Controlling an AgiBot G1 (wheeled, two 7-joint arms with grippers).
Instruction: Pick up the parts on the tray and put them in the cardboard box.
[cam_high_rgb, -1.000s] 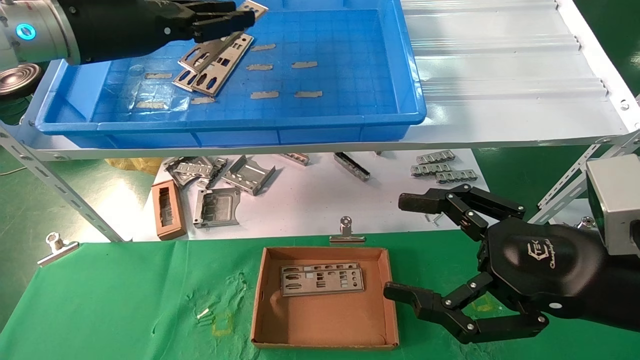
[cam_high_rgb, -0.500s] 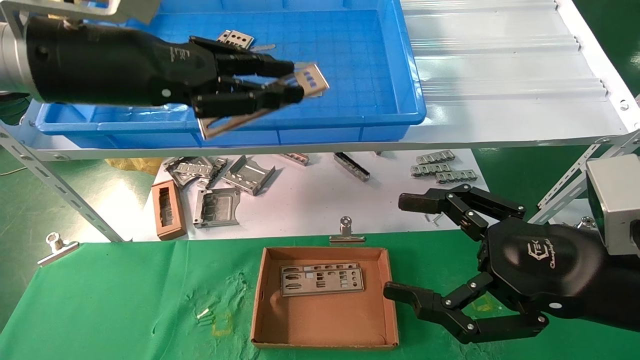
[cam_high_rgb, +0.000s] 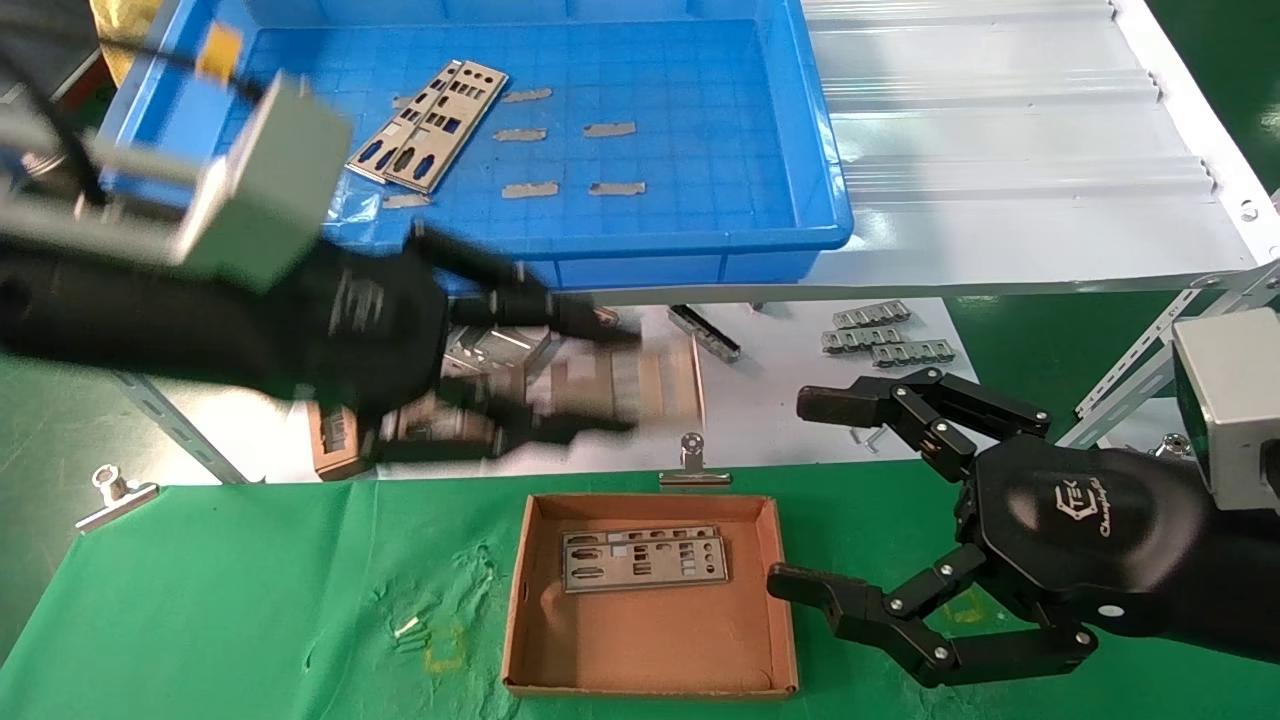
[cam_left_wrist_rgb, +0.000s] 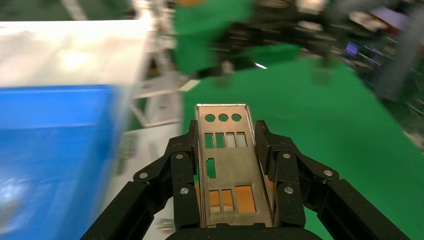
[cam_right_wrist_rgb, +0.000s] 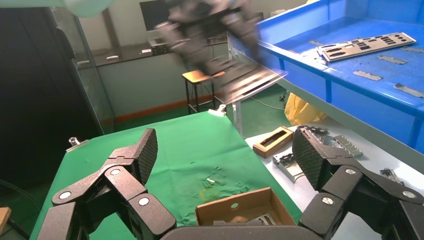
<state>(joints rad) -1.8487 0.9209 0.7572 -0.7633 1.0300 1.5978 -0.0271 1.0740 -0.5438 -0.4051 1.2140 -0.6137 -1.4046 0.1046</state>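
From the head camera, the left gripper (cam_high_rgb: 600, 385) grasps a part (cam_high_rgb: 640, 385) above the white surface between the blue tray (cam_high_rgb: 700, 240), where two parts (cam_high_rgb: 428, 125) lie, and the cardboard box (cam_high_rgb: 650, 640) holding one plate (cam_high_rgb: 643, 559). The left wrist camera shows the fingers (cam_left_wrist_rgb: 182, 172) clamped on that part's (cam_left_wrist_rgb: 230, 170) long edges. In the right wrist camera, the right gripper (cam_right_wrist_rgb: 225, 160) hangs spread wide beside the box (cam_right_wrist_rgb: 245, 207).

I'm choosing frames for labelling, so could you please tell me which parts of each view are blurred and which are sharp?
Head view: the left pincer and its thin silvery punched metal plate are motion-smeared; the brown cardboard box and open right pincer are crisp. Left wrist view: the plate is sharp, the large blue plastic tray and background streaked. Right wrist view: only the far left pincer is blurred.
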